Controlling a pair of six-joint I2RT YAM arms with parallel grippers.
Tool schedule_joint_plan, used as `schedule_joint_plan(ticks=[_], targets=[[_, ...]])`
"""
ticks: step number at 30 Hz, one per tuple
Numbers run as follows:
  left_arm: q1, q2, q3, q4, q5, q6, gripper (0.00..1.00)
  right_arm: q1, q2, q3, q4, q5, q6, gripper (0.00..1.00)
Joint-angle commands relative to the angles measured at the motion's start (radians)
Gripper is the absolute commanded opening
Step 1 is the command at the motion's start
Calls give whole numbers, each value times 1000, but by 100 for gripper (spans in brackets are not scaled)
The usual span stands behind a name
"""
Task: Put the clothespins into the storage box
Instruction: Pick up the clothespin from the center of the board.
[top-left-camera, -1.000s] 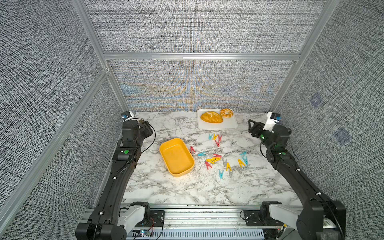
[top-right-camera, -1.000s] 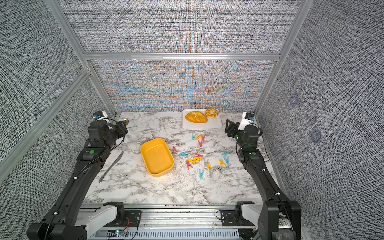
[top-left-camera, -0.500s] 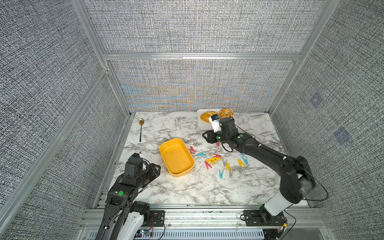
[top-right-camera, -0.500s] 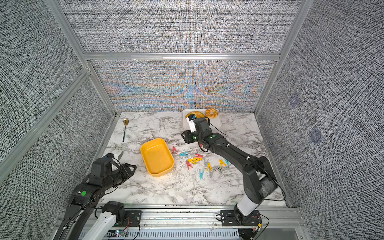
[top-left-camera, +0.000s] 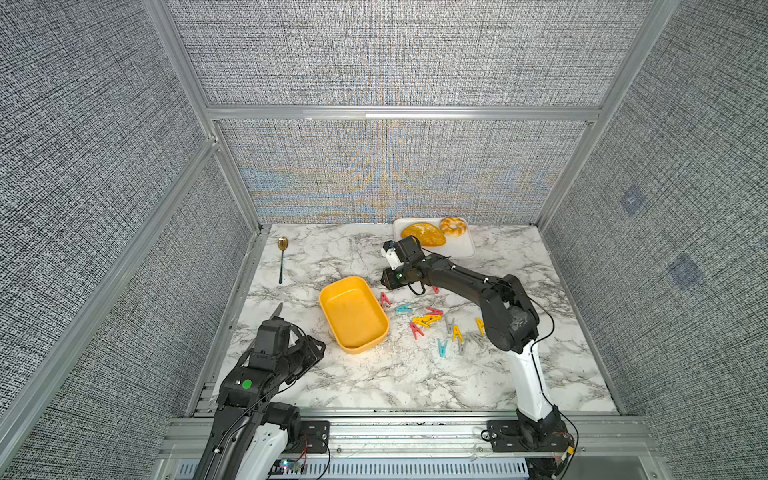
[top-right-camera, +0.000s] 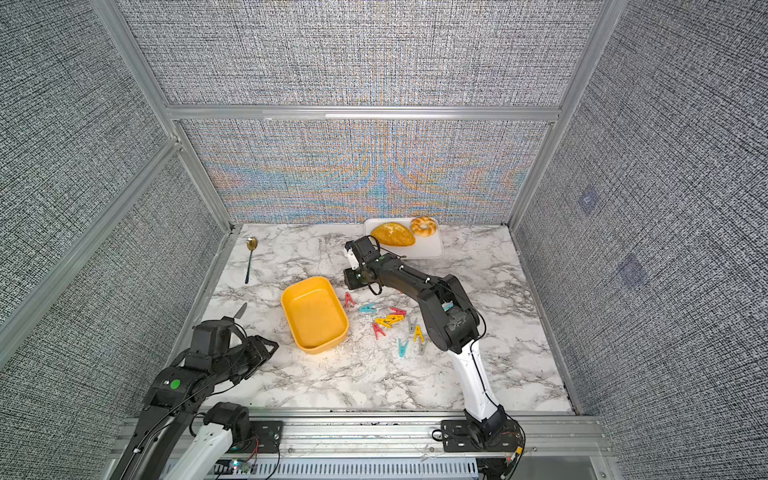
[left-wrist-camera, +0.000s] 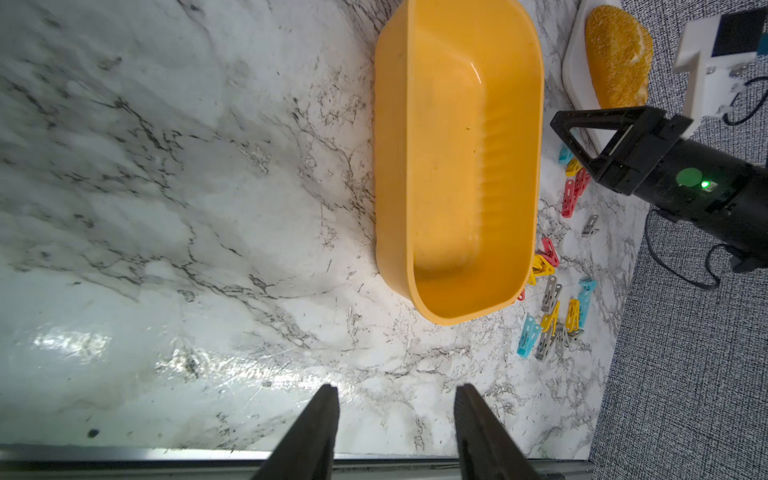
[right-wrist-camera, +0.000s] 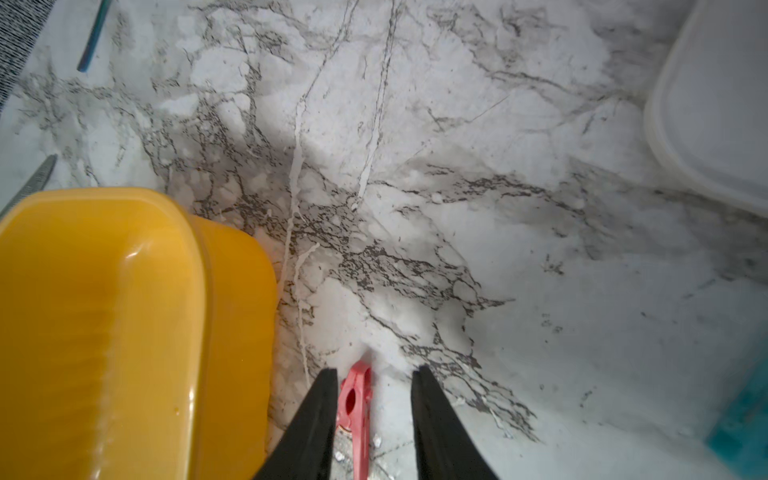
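Note:
The yellow-orange storage box (top-left-camera: 353, 316) (top-right-camera: 313, 318) stands empty at the table's middle. Several red, yellow, teal and grey clothespins (top-left-camera: 428, 321) (top-right-camera: 390, 320) lie scattered to its right. My right gripper (top-left-camera: 386, 283) (top-right-camera: 349, 284) hangs low by the box's far right corner. In the right wrist view its jaws (right-wrist-camera: 374, 370) stand open above a red clothespin (right-wrist-camera: 355, 399), which still lies on the table, touched by neither finger. My left gripper (top-left-camera: 320, 348) (top-right-camera: 272, 347) (left-wrist-camera: 397, 388) is open and empty near the front left, short of the box (left-wrist-camera: 457, 166).
A white tray (top-left-camera: 465, 249) with two breads sits at the back, just behind the right arm. A spoon (top-left-camera: 282, 257) lies at the back left. A knife (top-left-camera: 276, 309) lies by the left edge, partly hidden by the left arm.
A second ago both arms stood at the back corners. The left arm has come to the front left and the right arm has reached over beside the box.

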Motion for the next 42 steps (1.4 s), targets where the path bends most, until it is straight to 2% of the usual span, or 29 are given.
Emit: schedule_joint_plan(ticks=[1, 12, 28, 32, 39, 42], targets=[[-1, 9, -5, 13, 10, 2, 51, 10, -9, -16, -37, 37, -27, 35], [-1, 36, -23, 80, 29, -20, 51, 37, -31, -91, -32, 59, -43, 27], [-1, 18, -29, 79, 35, -25, 51, 70, -23, -121, -34, 144, -50, 25], [-1, 13, -35, 83, 35, -29, 51, 69, -17, -116, -32, 148, -49, 17], [-1, 19, -31, 95, 39, -31, 52, 69, 7, -98, -43, 146, -53, 14], [-1, 23, -23, 101, 43, -33, 52, 69, -3, -101, -44, 157, -50, 5]])
